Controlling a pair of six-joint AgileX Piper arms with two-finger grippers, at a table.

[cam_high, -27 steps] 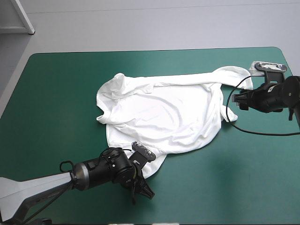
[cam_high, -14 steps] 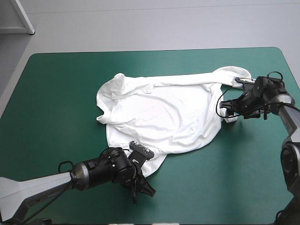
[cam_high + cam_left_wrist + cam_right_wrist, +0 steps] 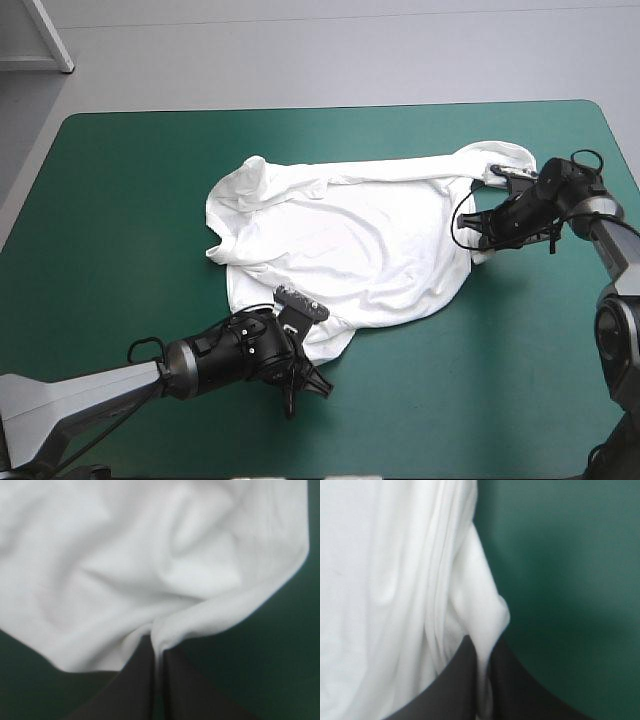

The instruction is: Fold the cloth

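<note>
The white short-sleeved T-shirt point(image 3: 350, 250) lay spread, with wrinkles, on the central and right part of the table with the teal-green cover point(image 3: 130, 190). Its long axis ran roughly across the table, from a bunched end on the left to a narrow folded end pointing toward the far right corner. The far edge was rolled into a ridge along that axis. The near edge curved toward the front of the table. Which end carried the neck opening could not be determined.

The left gripper point(image 3: 308, 372) sat at the near edge of the garment, left of centre. In the left wrist view the left gripper point(image 3: 156, 642) had its two black fingers almost together in one arch, pinching a fold of the white hem, with bare cover on both sides.

The right gripper point(image 3: 478, 232) was at the right edge of the garment, just near of the narrow end. In the right wrist view the right gripper point(image 3: 482, 645) also had its fingers nearly together, clamping a hanging fold of cloth; white fabric lay to one side and bare cover to the other
</note>
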